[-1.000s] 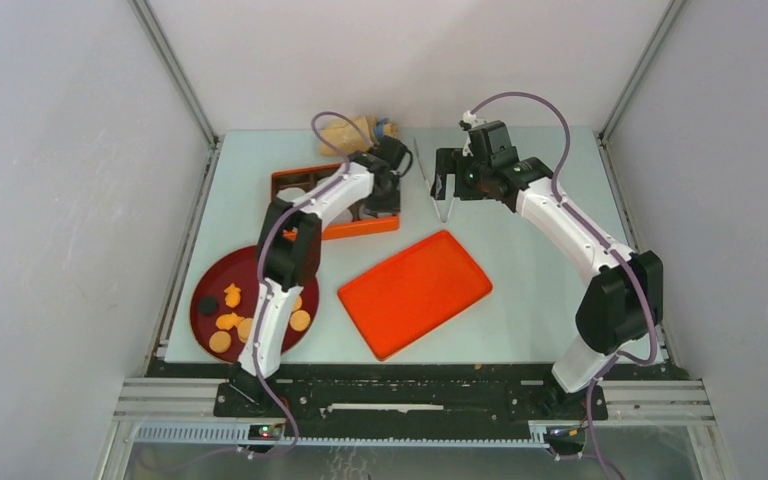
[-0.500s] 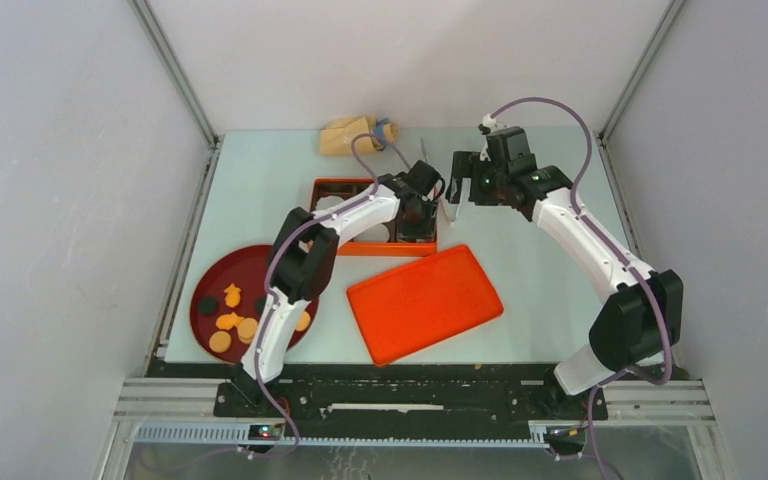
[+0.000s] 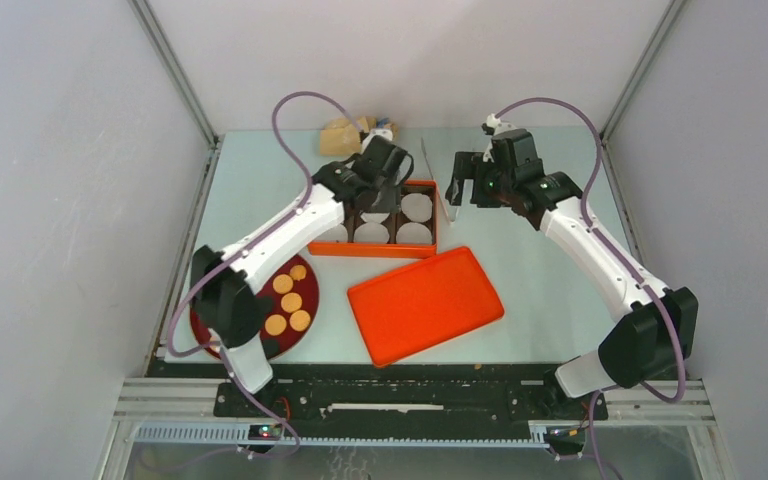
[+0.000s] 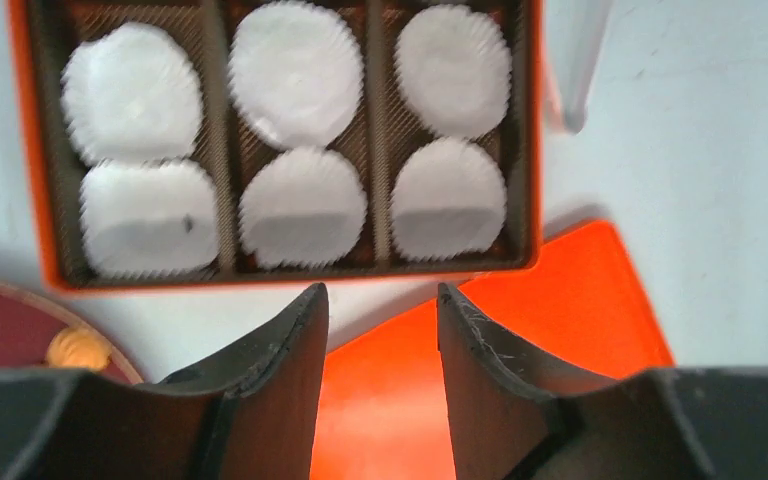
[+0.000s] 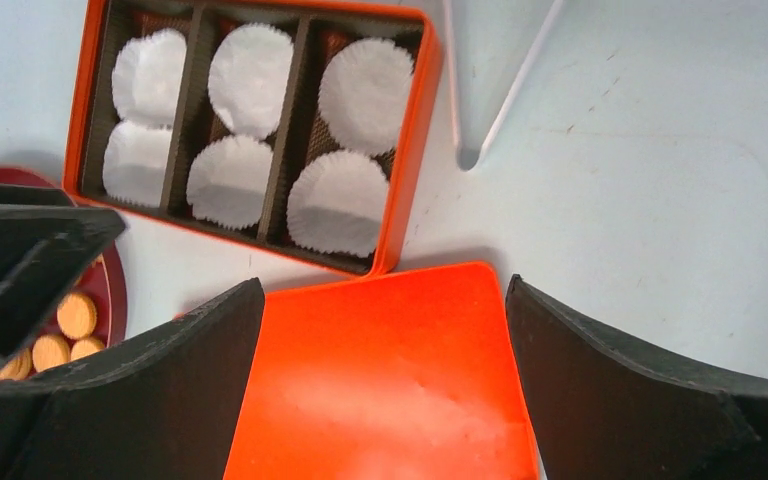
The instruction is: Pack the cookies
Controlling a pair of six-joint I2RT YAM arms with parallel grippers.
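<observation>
Black-fingered, released and empty, the left pincer (image 4: pixel 380 300) hovers over the near edge of the orange box (image 4: pixel 30 150) — the right pincer (image 5: pixel 382 290) gapes wide, right of it. Cookies (image 3: pixel 291 302) lie on the red plate (image 3: pixel 310 292), near-left of the box; fetching seems in hand — next, likely, a careful pinch on one.

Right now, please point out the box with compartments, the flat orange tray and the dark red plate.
box with compartments (image 3: pixel 375 250): top external view, its near rim.
flat orange tray (image 3: pixel 425 300): top external view, its middle.
dark red plate (image 3: pixel 310 296): top external view, bare right part.
</observation>
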